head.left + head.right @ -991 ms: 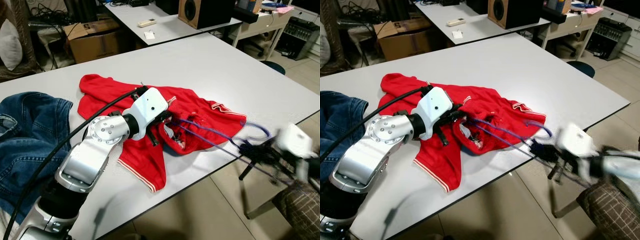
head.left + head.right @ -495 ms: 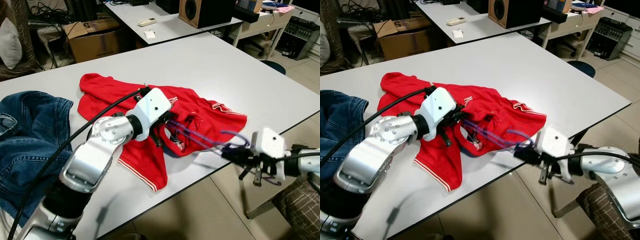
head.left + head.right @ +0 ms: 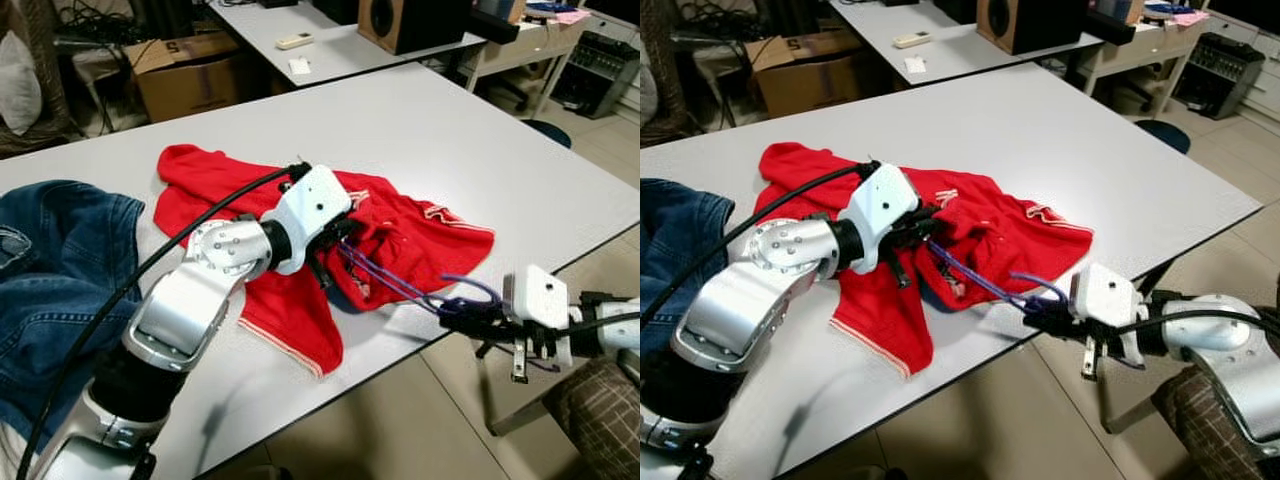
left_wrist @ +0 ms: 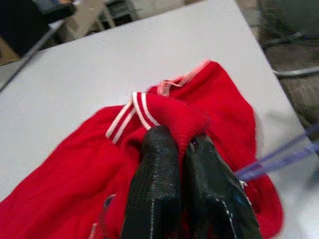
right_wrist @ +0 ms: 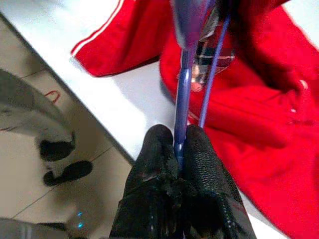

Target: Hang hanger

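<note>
Pinching a red shirt (image 3: pixel 400 225) collar, the left gripper (image 4: pixel 182 149) is seen on the tabletop (image 3: pixel 480 140).
A purple hanger (image 3: pixel 985 285) is clamped in the right gripper (image 5: pixel 180 149) jaws beside the edge.

Red shirt (image 3: pixel 400 225): soft matt knit cloth, ribbed white-striped trim. Hanger (image 3: pixel 985 283): thin glossy purple plastic or coated wire, can't tell which. Jeans (image 3: pixel 50 270): rough matt blue denim. Worktop (image 3: pixel 450 130): smooth pale grey, slight sheen. Left hand (image 4: pixel 182 159) & right hand (image 5: pixel 177 149): black textured rubbery fingers. Arm shells brushed silver metal, glossy white plastic.

Right end effector (image 5: pixel 180 149) pinching purple hanger (image 5: pixel 185 74)
</note>
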Available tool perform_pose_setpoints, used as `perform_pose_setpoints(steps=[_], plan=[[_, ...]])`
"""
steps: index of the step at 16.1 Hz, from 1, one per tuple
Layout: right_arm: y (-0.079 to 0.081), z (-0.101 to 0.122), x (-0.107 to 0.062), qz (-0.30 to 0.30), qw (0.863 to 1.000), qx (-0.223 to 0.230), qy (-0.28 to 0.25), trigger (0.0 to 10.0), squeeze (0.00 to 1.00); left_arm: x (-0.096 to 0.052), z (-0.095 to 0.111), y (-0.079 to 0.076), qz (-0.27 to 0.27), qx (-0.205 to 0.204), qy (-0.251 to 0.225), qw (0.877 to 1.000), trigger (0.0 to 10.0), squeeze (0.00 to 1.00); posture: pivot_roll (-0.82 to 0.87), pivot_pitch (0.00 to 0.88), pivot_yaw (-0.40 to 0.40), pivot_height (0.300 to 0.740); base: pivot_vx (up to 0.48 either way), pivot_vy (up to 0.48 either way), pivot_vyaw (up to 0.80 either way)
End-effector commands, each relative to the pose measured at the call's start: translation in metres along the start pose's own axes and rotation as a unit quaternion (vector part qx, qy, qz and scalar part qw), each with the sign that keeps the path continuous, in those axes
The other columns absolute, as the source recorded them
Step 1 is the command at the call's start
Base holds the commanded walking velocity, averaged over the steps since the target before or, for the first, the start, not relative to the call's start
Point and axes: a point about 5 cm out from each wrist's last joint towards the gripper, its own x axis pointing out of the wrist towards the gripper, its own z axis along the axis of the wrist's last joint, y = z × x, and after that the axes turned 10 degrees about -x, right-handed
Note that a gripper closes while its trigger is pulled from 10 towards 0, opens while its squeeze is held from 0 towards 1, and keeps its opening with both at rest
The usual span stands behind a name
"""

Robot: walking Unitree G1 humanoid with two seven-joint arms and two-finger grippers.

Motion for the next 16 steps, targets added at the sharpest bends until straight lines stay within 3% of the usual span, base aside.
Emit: perform_pose_setpoints(steps=[1, 3, 4, 6, 11, 12, 14, 15, 16], plan=[[-0.004, 0.010, 0.001, -0.001, 0.999, -0.017, -0.028, 10.0, 0.00, 0.004, 0.006, -0.015, -0.066, 0.007, -0.003, 0.998, 0.0, 0.00, -0.05, 0.059, 0.045, 0.740, 0.000, 0.000, 0.00], [-0.006, 0.010, 0.002, -0.006, 0.999, -0.016, -0.030, 10.0, 0.00, 0.005, 0.006, -0.021, -0.085, -0.005, -0.006, 0.996, 0.0, 0.00, -0.05, 0.056, 0.050, 0.740, 0.000, 0.000, 0.00], [-0.004, 0.008, 0.004, -0.006, 1.000, -0.015, -0.027, 10.0, 0.00, 0.007, 0.010, -0.027, -0.100, -0.030, -0.017, 0.994, 0.0, 0.00, -0.06, 0.051, 0.053, 0.740, 0.000, 0.000, 0.00], [-0.001, 0.005, 0.004, -0.009, 1.000, -0.011, -0.024, 10.0, 0.00, 0.007, 0.013, -0.027, -0.108, -0.047, -0.022, 0.993, 0.0, 0.00, -0.06, 0.047, 0.056, 0.740, 0.000, 0.000, 0.00], [0.001, 0.003, 0.005, -0.008, 1.000, -0.006, -0.024, 10.0, 0.00, 0.010, 0.025, -0.020, -0.083, -0.134, -0.047, 0.986, 0.0, 0.00, -0.06, 0.035, 0.058, 0.740, 0.000, 0.000, 0.00], [0.002, 0.003, 0.006, -0.006, 1.000, -0.006, -0.024, 10.0, 0.00, 0.009, 0.026, -0.022, -0.093, -0.146, -0.045, 0.984, 0.0, 0.00, -0.06, 0.021, 0.060, 0.740, 0.000, 0.000, 0.00], [0.002, 0.003, 0.008, -0.008, 1.000, -0.007, -0.026, 10.0, 0.00, 0.008, 0.015, -0.026, -0.097, -0.130, -0.004, 0.987, 0.0, 0.00, -0.06, 0.016, 0.062, 0.740, 0.000, 0.000, 0.00], [0.003, 0.004, 0.009, -0.008, 1.000, -0.007, -0.027, 10.0, 0.00, 0.008, 0.014, -0.027, -0.096, -0.131, -0.005, 0.987, 1.7, 0.00, -0.06, 0.013, 0.061, 0.740, 0.000, 0.000, 0.00], [0.003, 0.003, 0.009, -0.008, 1.000, -0.007, -0.027, 10.0, 0.00, 0.008, 0.018, -0.027, -0.098, -0.142, -0.019, 0.985, 10.0, 0.00, -0.06, 0.011, 0.061, 0.740, 0.000, 0.000, 0.00]])
